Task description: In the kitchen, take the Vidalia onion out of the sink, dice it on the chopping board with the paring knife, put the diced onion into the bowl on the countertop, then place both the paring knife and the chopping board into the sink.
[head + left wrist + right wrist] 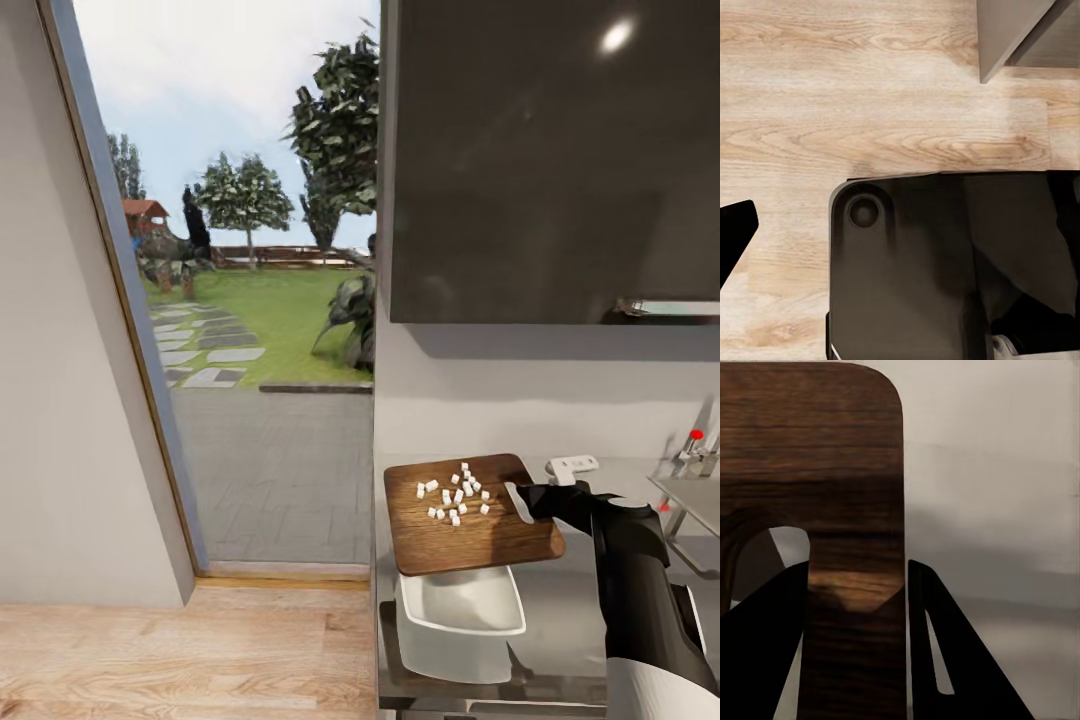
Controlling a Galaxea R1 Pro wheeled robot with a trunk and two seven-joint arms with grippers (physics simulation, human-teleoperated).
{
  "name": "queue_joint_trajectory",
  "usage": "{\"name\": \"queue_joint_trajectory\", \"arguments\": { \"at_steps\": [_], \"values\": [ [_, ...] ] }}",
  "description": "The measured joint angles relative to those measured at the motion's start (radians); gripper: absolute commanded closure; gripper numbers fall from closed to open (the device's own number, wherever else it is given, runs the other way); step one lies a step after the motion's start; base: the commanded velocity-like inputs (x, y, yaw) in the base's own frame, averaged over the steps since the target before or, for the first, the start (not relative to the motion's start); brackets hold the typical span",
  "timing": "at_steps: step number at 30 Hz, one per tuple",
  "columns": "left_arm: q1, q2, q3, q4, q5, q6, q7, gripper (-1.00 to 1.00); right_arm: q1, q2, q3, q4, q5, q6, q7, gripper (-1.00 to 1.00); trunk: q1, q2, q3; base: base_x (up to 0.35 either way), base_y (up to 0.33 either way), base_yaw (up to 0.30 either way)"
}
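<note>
A grey countertop runs along the kitchen wall beside a tall window onto a garden, with a dark cabinet overhead and the sink at the far right. The right gripper holds the board lifted over the near bowl, with the diced onion scattered on the board's far half. To do this step well, the board wants tipping slowly toward the bowl, low edge over the dish's middle, so the bits slide in rather than bounce onto the counter. The right wrist view shows the jaws narrowed on the strip of wood beside the board's handle slot, one finger on each side, apparently touching. The left gripper's opening I cannot tell; its camera looks down at the wooden floor and the robot's dark base.
</note>
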Motion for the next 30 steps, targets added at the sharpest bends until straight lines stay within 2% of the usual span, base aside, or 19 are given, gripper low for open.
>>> {"name": "queue_joint_trajectory", "arguments": {
  "at_steps": [11,30],
  "values": [
    [0.0,0.0,0.0,0.0,0.001,0.0,0.0,-1.0,0.0,0.003,-0.002,0.002,-0.001,-0.047,0.0,1.0,0.0,0.0,0.0,0.0,0.0,0.0],
    [0.0,0.0,0.0,0.0,0.0,0.0,0.0,-1.0,0.0,0.001,-0.002,0.003,0.0,-0.05,0.0,1.0,0.0,0.0,0.0,0.0,0.0,0.0]
  ]
}}
